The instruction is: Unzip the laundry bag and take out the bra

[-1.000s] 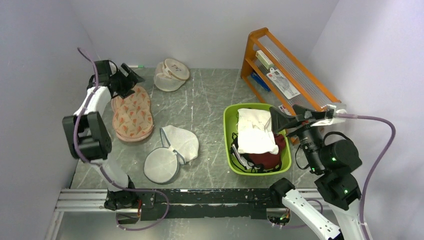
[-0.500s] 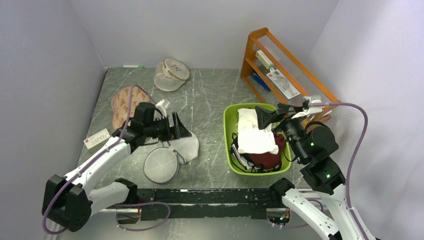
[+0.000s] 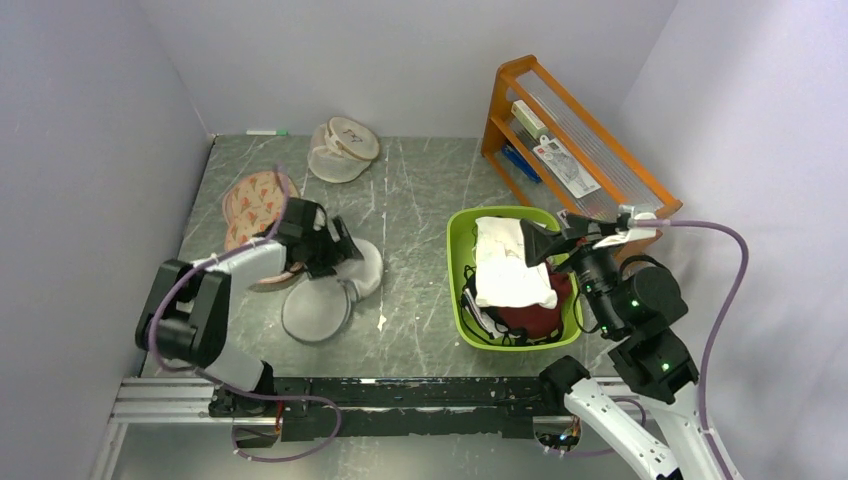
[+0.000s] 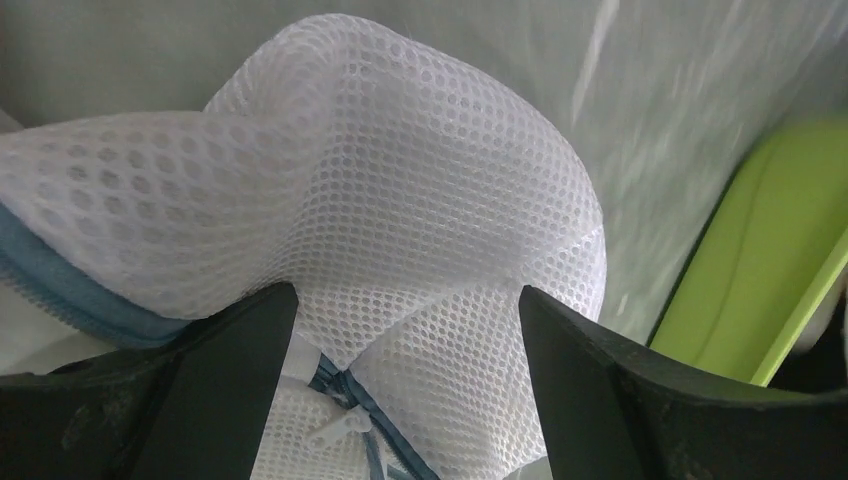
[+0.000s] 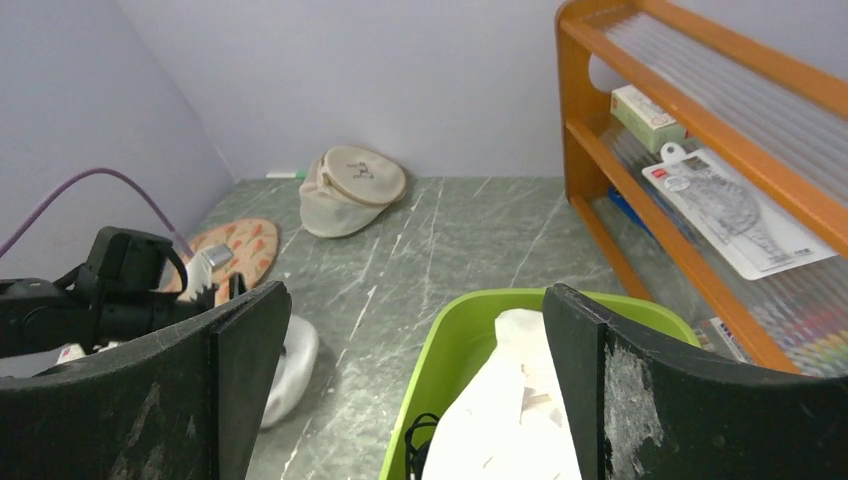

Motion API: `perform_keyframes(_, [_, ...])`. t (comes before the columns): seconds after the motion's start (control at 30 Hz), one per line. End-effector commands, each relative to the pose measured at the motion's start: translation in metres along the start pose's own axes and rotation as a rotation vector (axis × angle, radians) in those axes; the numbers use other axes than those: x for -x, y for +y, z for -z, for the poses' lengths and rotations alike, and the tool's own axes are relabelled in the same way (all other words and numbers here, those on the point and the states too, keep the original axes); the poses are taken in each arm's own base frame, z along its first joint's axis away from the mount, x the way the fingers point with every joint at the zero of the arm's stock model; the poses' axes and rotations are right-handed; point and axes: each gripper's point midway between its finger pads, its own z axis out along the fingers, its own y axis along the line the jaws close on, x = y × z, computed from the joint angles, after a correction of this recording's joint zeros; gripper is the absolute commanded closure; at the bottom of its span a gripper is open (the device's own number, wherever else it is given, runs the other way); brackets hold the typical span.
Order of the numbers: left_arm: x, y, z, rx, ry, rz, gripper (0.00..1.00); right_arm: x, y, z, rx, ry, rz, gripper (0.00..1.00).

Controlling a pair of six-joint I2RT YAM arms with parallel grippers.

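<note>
Grey marbled surface (image 3: pixel 420 200) runs between pale walls. At its far edge, well apart from both arms, sits the round cream-beige mesh laundry bag (image 3: pixel 343 148), one half lying on the other. I cannot tell from here how far its zip is done up, and no bra shows through the mesh, so I take it the garment is inside and the job not yet begun. Nearer, the left fingers (image 4: pixel 200 390) are spread wide astride a puffed white mesh bag with a blue zip (image 4: pixel 400 180), close against its fabric but pinching nothing. To me that looks like a reach at the wrong bag, or a move to shift it aside. Just behind it lies a flat pink bag with a red pattern (image 3: pixel 250 200). Over to the right, the right fingers (image 5: pixel 150 400) hang wide apart and empty above a lime-green plastic basket (image 3: pixel 452 270) holding a white folded cloth (image 3: pixel 510 265) and a dark maroon cloth (image 3: pixel 530 320), perhaps parked there out of the way. Beside the basket stands an orange wooden rack (image 5: pixel 578 110).
</note>
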Motion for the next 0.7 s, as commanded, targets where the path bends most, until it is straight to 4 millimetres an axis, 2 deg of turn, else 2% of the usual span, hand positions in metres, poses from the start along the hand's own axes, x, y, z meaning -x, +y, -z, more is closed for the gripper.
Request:
perform_keyframes(0.0, [0.114,0.005,-0.003,-0.116,-0.243,0.160,0.05,0.022,-0.008,0.018,-0.029,-0.051,0.010,0.00])
perform_keyframes(0.1, [0.165,0.009,-0.008,-0.118,-0.310,0.189,0.05,0.022,-0.010,0.021,-0.036,-0.055,0.009,0.00])
perform_keyframes(0.2, [0.196,-0.003,-0.008,-0.176,-0.294,0.196,0.05,0.021,-0.011,0.020,-0.041,-0.052,0.010,0.00])
perform_keyframes(0.33, [0.233,-0.037,0.022,-0.281,-0.401,0.119,0.05,0.018,-0.010,0.015,-0.042,-0.042,0.021,0.00])
perform_keyframes(0.53, [0.290,-0.044,0.054,-0.171,-0.566,0.061,0.05,0.015,-0.009,0.006,-0.040,-0.046,0.034,0.00])
perform_keyframes(0.67, [0.323,-0.054,0.036,-0.115,-0.560,0.004,0.05,0.009,-0.008,-0.001,-0.036,-0.030,0.041,0.00])
